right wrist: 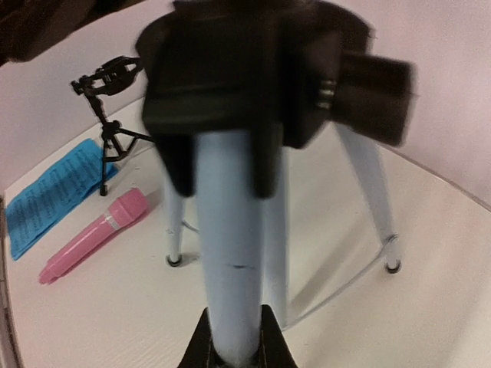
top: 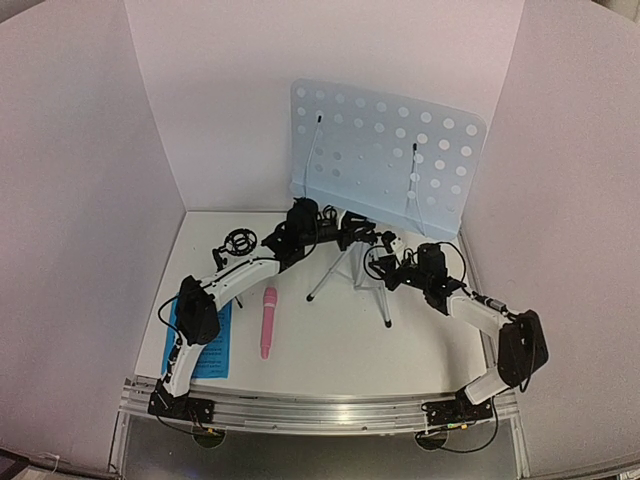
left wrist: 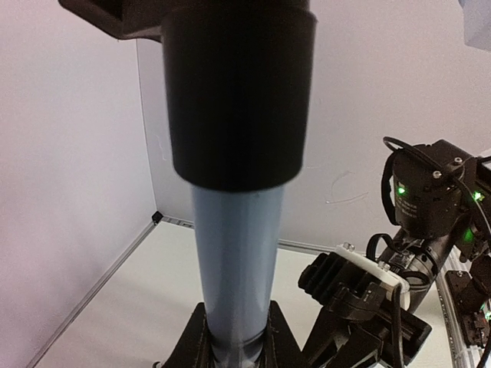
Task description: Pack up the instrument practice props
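Pink microphone [top: 268, 322]; blue sheet-music pages [top: 214, 350]; pale-blue perforated music stand [top: 385, 165]; black mic stand [top: 240, 243].

Nothing legible on show at the moment, no word, number or brand to call out. The blue pages [top: 214, 350], down at eight o'clock in the overhead view, carry rows of dark print. The right wrist camera catches those rows at nine o'clock as well, but in both views they are too small and soft to read.
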Controlling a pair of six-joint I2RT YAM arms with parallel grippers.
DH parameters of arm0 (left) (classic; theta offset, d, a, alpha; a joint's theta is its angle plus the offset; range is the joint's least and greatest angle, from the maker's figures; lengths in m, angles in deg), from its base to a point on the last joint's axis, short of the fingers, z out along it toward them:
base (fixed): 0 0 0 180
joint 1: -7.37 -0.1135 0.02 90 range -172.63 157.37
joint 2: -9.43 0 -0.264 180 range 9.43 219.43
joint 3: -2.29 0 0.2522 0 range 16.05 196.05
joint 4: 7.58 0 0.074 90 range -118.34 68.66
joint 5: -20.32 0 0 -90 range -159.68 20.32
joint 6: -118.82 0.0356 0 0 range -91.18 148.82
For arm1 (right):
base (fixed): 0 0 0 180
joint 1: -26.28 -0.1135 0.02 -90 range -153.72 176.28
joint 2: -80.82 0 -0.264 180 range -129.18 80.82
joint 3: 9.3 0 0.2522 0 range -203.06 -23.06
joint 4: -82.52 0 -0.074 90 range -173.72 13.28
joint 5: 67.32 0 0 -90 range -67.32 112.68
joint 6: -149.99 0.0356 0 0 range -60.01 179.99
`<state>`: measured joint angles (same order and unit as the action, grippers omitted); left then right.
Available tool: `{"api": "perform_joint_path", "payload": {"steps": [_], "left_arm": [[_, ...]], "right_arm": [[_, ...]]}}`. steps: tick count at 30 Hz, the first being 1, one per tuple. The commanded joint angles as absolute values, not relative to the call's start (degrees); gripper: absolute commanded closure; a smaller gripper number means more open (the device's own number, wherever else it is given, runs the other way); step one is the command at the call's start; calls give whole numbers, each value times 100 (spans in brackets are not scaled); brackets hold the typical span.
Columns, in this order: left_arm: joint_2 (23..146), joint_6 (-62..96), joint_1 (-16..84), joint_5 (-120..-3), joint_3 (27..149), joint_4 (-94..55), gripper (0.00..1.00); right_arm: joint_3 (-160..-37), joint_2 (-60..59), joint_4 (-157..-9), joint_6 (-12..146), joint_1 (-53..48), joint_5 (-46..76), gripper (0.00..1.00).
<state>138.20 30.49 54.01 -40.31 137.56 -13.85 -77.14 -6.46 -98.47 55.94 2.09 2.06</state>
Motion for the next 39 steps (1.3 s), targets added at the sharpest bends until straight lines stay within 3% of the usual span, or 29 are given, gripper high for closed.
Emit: {"api": "perform_joint_path", "payload": {"steps": [1, 20, 30, 39], "left_arm": [[13485, 3111, 5481, -4040, 14425, -212, 100], [13626, 2935, 5509, -4199, 14531, -576, 100], [13380, 2935, 5501, -3785, 13511, -307, 100], [13507, 3340, 5550, -3761, 13752, -229, 99]], "right_arm": [[-8193, -603, -10295, 5634, 161, 281, 100], [-9166, -317, -11200, 6635, 164, 597, 100], [-8459, -267, -11409, 6405, 161, 623, 100], [-8083, -319, -11737, 6140, 134, 581, 100]]}}
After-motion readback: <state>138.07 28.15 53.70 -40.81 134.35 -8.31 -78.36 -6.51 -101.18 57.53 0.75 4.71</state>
